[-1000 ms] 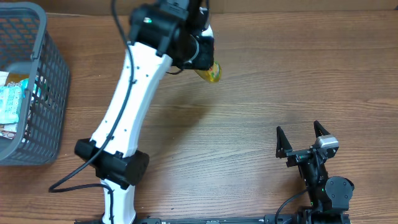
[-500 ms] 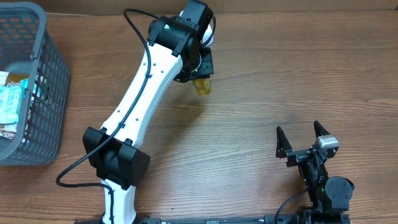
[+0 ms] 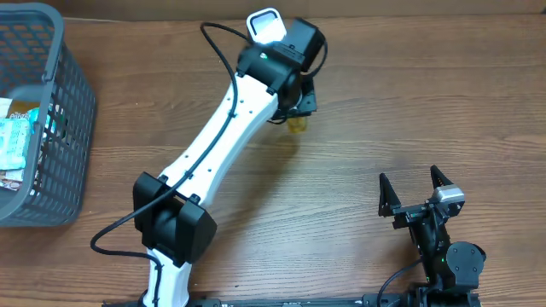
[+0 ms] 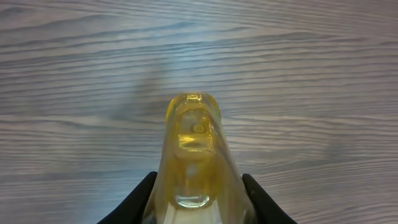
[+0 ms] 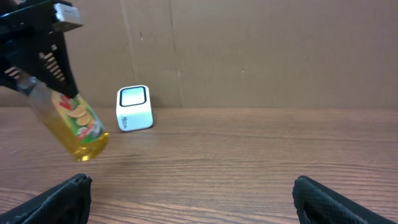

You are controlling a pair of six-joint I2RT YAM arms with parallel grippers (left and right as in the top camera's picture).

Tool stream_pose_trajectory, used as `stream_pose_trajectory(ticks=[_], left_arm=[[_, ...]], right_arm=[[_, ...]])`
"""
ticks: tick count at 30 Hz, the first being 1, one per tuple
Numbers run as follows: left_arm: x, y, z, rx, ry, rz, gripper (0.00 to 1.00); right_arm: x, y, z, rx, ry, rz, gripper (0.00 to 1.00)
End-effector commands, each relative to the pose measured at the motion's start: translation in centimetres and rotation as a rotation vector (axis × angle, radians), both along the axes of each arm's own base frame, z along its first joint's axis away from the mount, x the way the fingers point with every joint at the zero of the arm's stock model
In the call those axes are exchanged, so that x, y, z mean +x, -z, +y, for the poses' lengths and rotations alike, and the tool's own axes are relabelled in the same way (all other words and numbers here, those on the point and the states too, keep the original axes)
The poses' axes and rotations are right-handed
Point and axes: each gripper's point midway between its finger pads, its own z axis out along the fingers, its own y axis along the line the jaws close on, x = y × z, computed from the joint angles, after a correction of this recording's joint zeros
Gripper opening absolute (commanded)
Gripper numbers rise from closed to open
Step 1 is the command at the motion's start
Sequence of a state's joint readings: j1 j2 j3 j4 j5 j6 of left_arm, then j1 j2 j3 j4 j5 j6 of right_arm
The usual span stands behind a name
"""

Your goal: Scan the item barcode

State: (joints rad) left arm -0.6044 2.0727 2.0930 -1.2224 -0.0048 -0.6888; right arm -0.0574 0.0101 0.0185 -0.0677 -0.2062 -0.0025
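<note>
From overhead, the left arm stretches across the wooden surface toward its far edge. The left fingers are mostly hidden under the wrist, with the yellow bottle poking out below them. The white scanner sits at the far edge, just beside the wrist. A grey basket holding packets stands at the far left corner. The right fingers are spread wide with nothing between them, near the near right corner.

In the left wrist view, the left fingers are partly closed and pinch the bottle on both sides, its base pointing away over bare wood.

In the right wrist view, the right fingers show only as two dark tips far apart. Beyond them the left fingers hold the bottle tilted in the air above the surface, its fruit label showing. The scanner stands near it at the far edge. I cannot make out a barcode.
</note>
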Motion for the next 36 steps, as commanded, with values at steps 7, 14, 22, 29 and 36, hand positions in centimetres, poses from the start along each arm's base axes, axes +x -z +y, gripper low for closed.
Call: stream_pose_trajectory(ticks=[7, 14, 22, 29, 36], left_arm=[[-1.1, 4.8, -4.8, 0.036, 0.039, 0.033, 0.04], [-0.5, 5.5, -5.5, 0.025, 0.044, 0.020, 0.04], [-0.5, 5.4, -6.5, 0.026, 0.108, -0.011, 0.04], [0.3, 4.9, -7.2, 0.043, 0.217, -0.084, 0.04], [0.9, 4.6, -7.6, 0.040, 0.229, -0.120, 0.07]], right_arm=[[0.0, 0.2, 0.0, 0.003, -0.002, -0.001, 1.00], [0.0, 0.2, 0.0, 0.003, -0.002, -0.001, 1.00], [0.0, 0.2, 0.0, 0.003, -0.002, -0.001, 1.00], [0.0, 0.2, 0.0, 0.003, -0.002, -0.001, 1.00], [0.0, 0.2, 0.0, 0.003, -0.002, -0.001, 1.00]])
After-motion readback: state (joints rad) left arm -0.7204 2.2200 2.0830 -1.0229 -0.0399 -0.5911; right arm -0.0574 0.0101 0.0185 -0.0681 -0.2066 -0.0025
